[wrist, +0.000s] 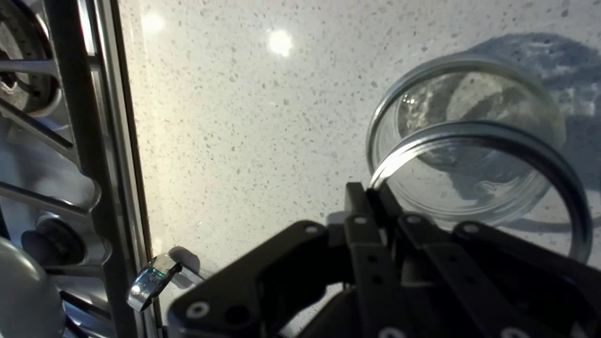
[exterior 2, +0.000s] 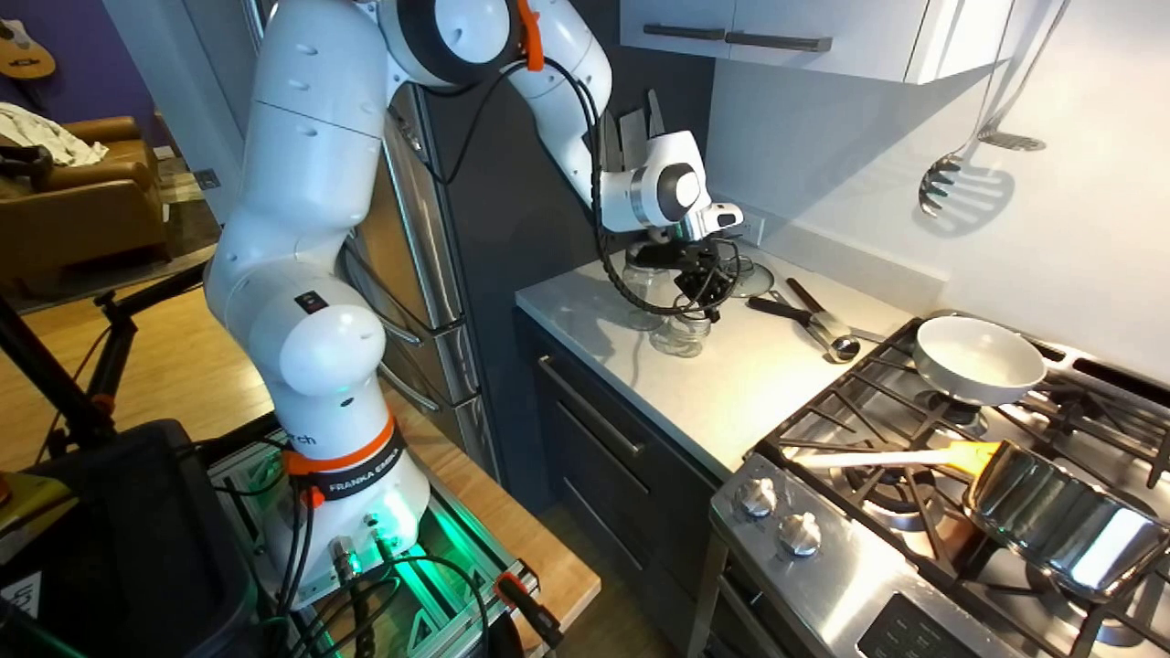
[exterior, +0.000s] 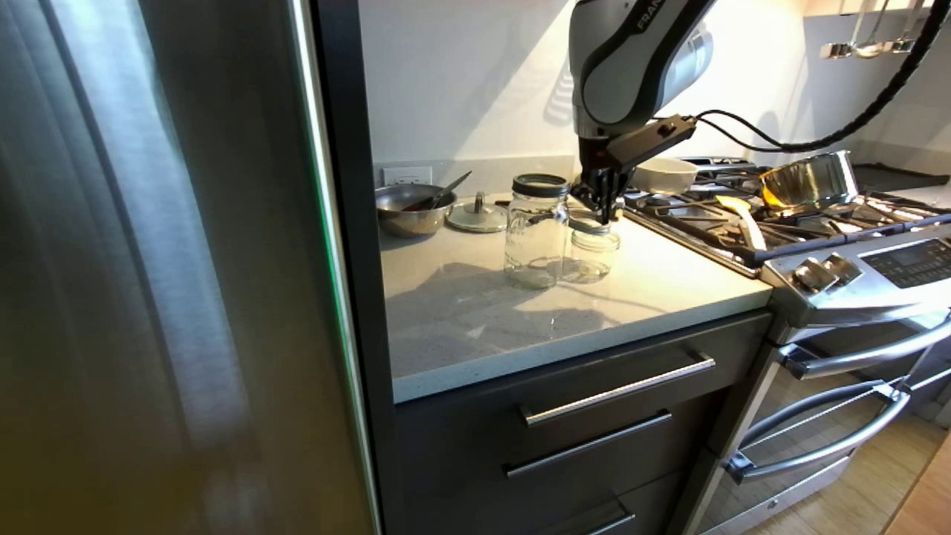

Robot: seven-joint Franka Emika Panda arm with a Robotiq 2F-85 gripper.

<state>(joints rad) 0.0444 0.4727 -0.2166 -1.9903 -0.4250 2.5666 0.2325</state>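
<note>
Claw (wrist: 372, 190) is pinched on a metal ring (wrist: 479, 129) above the open jar (exterior: 594, 256). Looks like lining-up from here; probably needs centering, then lowering.

Home kitchen, gas stove (exterior 2: 855, 580), hanging utensils (exterior 2: 938, 185), brown armchair (exterior 2: 87, 215) and guitar (exterior 2: 26, 57) beyond

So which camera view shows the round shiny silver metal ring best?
The wrist view: the round shiny silver metal ring shows large there, though the black end effector hides part. In both exterior views it's small and hard to make out.
</note>
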